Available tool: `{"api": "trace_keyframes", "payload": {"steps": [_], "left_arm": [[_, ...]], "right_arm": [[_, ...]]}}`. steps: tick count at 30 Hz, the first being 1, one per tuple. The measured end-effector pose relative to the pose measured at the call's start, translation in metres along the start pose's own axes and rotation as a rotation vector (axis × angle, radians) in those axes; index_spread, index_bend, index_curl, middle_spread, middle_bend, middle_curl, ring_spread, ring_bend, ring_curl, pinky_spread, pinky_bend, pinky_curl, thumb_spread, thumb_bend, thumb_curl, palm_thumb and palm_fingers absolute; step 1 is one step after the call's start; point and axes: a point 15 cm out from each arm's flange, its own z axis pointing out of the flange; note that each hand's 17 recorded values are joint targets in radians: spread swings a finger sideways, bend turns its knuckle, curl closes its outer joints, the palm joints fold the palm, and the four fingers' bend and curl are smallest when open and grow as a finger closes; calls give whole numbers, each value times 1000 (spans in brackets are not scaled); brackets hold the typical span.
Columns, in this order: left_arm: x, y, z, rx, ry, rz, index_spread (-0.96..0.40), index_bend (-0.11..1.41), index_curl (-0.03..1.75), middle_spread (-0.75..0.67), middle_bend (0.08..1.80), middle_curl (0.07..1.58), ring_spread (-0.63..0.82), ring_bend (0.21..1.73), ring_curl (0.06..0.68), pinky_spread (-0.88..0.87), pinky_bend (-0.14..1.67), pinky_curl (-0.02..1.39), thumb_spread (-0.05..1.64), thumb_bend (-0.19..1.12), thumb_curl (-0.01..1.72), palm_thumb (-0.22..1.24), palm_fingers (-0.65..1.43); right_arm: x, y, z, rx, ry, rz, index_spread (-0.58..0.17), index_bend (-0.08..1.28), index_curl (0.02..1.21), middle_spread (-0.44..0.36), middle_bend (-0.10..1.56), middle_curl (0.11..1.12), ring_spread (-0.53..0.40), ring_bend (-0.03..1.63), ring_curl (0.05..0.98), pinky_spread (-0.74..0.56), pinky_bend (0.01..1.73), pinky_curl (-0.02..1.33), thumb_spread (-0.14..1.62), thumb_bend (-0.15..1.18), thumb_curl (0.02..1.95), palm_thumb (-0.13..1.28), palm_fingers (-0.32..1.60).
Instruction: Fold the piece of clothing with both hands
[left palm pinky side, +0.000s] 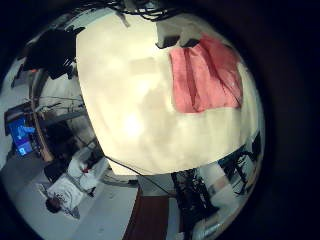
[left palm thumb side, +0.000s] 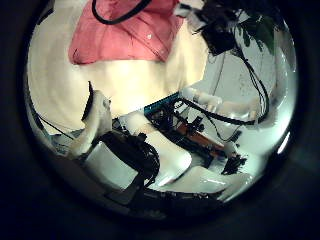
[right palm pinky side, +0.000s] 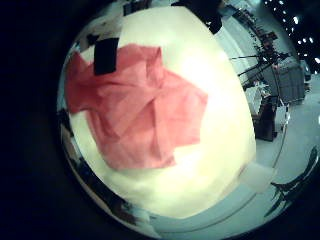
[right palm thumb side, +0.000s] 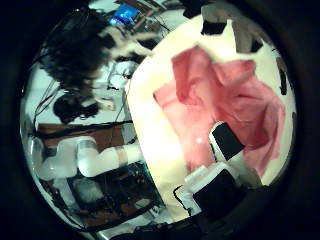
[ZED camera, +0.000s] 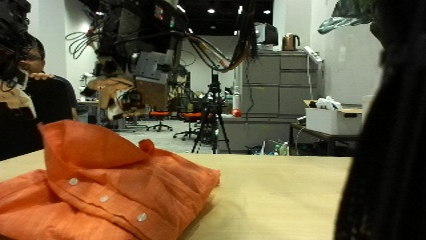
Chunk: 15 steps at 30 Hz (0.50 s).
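Shirt (ZED camera: 107, 190), orange buttoned cloth, crumpled soft on tan table (ZED camera: 306, 200), nine o'clock; hands' fingers: cannot tell.

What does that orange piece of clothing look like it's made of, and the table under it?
The garment looks like thin woven fabric, likely cotton or a blend: matte, holding soft creases and bunched folds, with a row of small pale buttons. The table looks like pale wood or a wood-look laminate, smooth with a dull sheen; which of the two cannot be told.
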Motion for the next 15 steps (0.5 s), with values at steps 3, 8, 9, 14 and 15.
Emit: {"api": "trace_keyframes", "payload": {"steps": [3, 8, 9, 14, 15], "left_arm": [[4, -2, -3, 6, -6, 9, 144, 168, 290, 308, 181, 271, 510, 414, 225, 495, 281, 320, 1198, -19, 376, 755, -18], [12, 1, -10, 17, -20, 18, 142, 167, 296, 304, 182, 272, 509, 415, 227, 495, 277, 320, 1198, -18, 374, 734, -15], [16, 1, -13, 21, -24, 23, 141, 167, 296, 304, 182, 272, 509, 415, 228, 495, 277, 320, 1198, -19, 373, 729, -15], [40, 12, -31, 43, -52, 35, 140, 164, 299, 302, 185, 274, 509, 414, 228, 495, 278, 320, 1196, -21, 370, 694, -12], [48, 15, -36, 49, -62, 37, 140, 163, 299, 302, 184, 274, 509, 414, 228, 495, 281, 321, 1196, -21, 371, 685, -12]], "right_arm": [[6, 3, -43, 59, 27, 1, -127, 131, 500, 117, 380, 537, 65, 691, 471, 211, 746, 769, 1134, -5, 862, 1106, -179], [13, 19, -104, 123, 60, 29, -178, 123, 391, 165, 281, 459, 152, 579, 399, 363, 653, 670, 1122, 3, 877, 1144, -100], [15, 29, -117, 121, 61, 47, -191, 137, 373, 170, 276, 447, 166, 555, 384, 387, 608, 638, 1119, -1, 879, 1149, -77], [11, 86, -150, 27, 24, 145, -205, 164, 345, 158, 262, 419, 199, 461, 338, 428, 488, 549, 1108, -32, 859, 1041, -45], [13, 102, -160, 9, 22, 173, -207, 168, 339, 156, 256, 411, 210, 436, 325, 435, 454, 522, 1106, -38, 847, 992, -36]]}}
